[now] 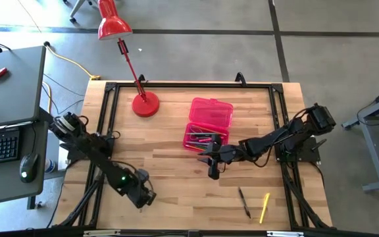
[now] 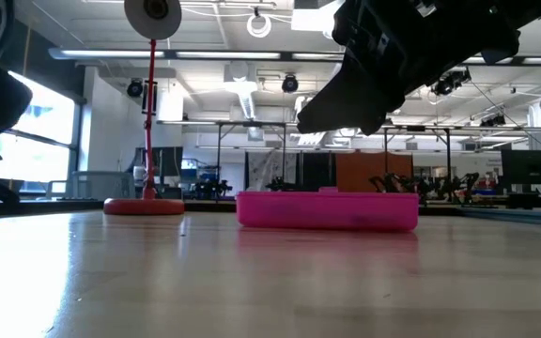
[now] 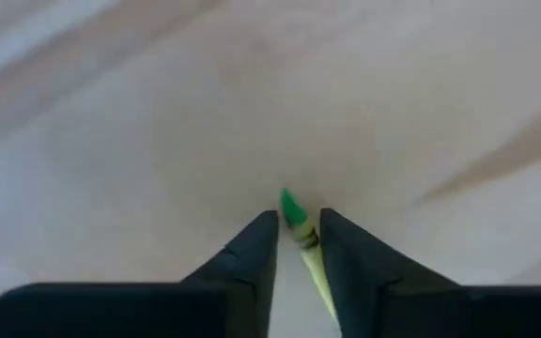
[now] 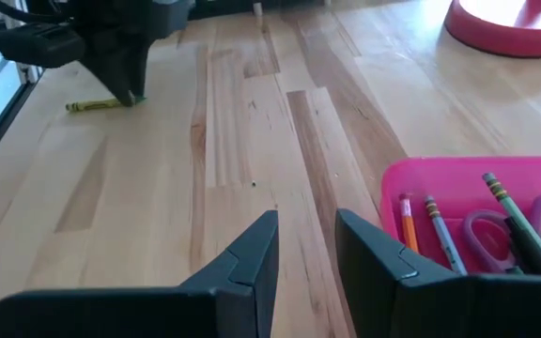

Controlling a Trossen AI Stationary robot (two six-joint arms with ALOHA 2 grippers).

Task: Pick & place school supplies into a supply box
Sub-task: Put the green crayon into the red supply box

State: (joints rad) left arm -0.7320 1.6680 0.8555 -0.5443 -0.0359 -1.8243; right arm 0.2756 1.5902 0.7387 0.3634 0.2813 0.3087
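Observation:
A green crayon (image 3: 296, 218) lies flat on the wooden table near its front left; it also shows in the right wrist view (image 4: 92, 106). My left gripper (image 3: 299, 230) points down over it, open, one finger on either side of the crayon close to its green tip. The pink supply box (image 1: 209, 122) sits open at the table's middle, holding pencils (image 4: 440, 235) and purple scissors (image 4: 496, 235). My right gripper (image 1: 214, 170) hovers open and empty just in front of the box's near edge. A dark pen (image 1: 243, 201) and a yellow pencil (image 1: 265, 207) lie on the table at front right. My left gripper comes at the green crayon from above, fingers (image 3: 256, 246) pointing down and lying across it near the tip (image 3: 291, 205). I cannot tell whether the fingers touch it. The crayon lies flat on the table.
A red desk lamp stands on its round base (image 1: 145, 105) at the far left of the table, its head leaning out beyond the far edge. A black frame (image 1: 189, 84) borders the table. Bare wood lies between the two arms.

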